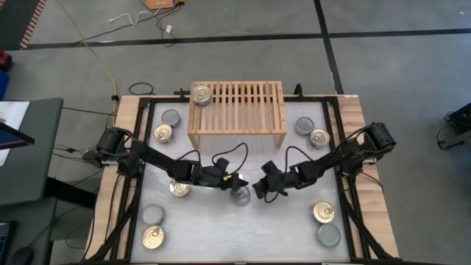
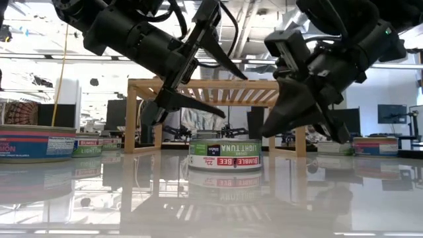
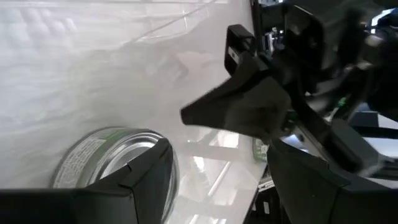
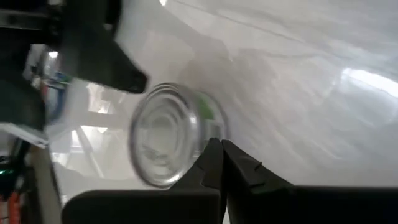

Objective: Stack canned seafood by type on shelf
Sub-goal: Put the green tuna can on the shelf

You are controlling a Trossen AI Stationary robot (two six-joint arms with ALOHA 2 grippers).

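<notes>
- Left gripper (image 1: 234, 182) hangs over table centre, jaws spread, straddling nothing yet; the silver-top tuna can (image 1: 240, 195) sits just at its 5 o'clock in the high view, label upside down in the low view, so it looks inverted.
- Right gripper (image 1: 259, 189) has fingers pinched together, empty, just beside the can at its 3 o'clock.
- Both tips are close to the can; left looks the one set to take it, my guess.
- Can is round and flat, no long axis, so any approach angle works.
- Shelf (image 1: 237, 126) lies at 12 o'clock from the can, one gold-top can (image 1: 201, 95) on its far left corner, remaining slats bare.
- Clear table between can and shelf; right gripper crowds the 3 o'clock side.
</notes>
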